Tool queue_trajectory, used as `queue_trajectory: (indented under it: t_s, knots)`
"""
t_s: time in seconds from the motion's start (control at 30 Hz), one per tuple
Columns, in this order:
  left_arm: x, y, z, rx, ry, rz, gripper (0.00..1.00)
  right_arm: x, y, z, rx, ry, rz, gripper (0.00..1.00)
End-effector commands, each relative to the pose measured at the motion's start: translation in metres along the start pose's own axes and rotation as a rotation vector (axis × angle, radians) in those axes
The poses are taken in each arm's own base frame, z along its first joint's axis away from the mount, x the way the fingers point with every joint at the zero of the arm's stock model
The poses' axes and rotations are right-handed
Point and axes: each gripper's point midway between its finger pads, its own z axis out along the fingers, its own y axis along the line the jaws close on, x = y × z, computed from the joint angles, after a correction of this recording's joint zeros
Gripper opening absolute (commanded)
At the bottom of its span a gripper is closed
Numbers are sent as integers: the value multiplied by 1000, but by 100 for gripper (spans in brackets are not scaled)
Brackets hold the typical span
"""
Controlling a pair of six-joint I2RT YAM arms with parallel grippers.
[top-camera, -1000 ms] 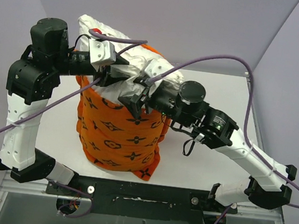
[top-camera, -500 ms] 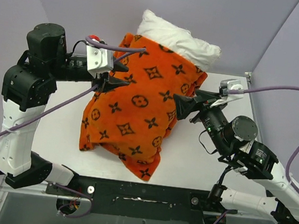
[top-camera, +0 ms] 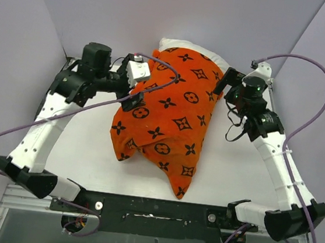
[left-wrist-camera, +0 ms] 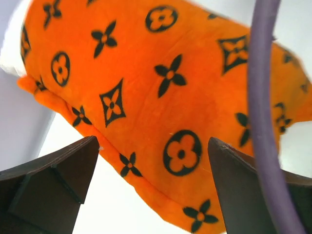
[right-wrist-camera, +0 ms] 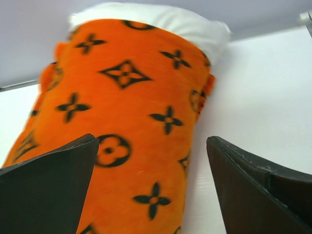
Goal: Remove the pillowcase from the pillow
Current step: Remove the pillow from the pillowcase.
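Orange pillowcase [top-camera: 168, 119] | top cam: white pillow [top-camera: 171, 44] peeks far end | wrist cams: L tool [left-wrist-camera: 153, 146], R tool [right-wrist-camera: 152, 141] spread, empty

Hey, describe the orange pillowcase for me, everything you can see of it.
The pillowcase is plush bright-orange fabric printed with black flower, diamond and circle motifs. It lies rumpled on the white table, slanting from the far wall toward the near edge, its near end limp and folded. It covers almost all of the pillow, whose white end pokes out at the far side. The left gripper and right gripper flank it with jaws open, holding nothing.
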Motion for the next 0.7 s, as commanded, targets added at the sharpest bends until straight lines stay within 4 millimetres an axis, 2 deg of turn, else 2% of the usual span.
queue_trajectory:
  t_s: [0.0,0.13,0.2,0.27,0.33,0.43,0.5,0.6,0.67]
  knots:
    - [26,49,39,-108,72,-8,98,-2,-16,40,-75,87,177,98]
    - [62,35,80,26,139,-145,98,-9,-49,91,-30,100,276,98]
    - [78,18,92,108,154,-183,98,-7,-57,116,-17,104,292,98]
    - [104,-3,99,184,200,-162,97,-3,-63,141,-10,107,311,98]
    - [140,-22,103,236,285,-125,86,4,-68,164,-21,98,358,98]
    - [204,-38,96,277,438,-55,69,20,-72,199,-44,96,406,98]
    - [236,-44,84,297,490,-44,58,30,-73,220,-59,88,429,98]
    - [264,-44,68,305,524,-72,42,46,-77,250,-71,81,510,98]
    - [275,-45,59,315,541,-91,30,47,-71,266,-112,38,556,98]
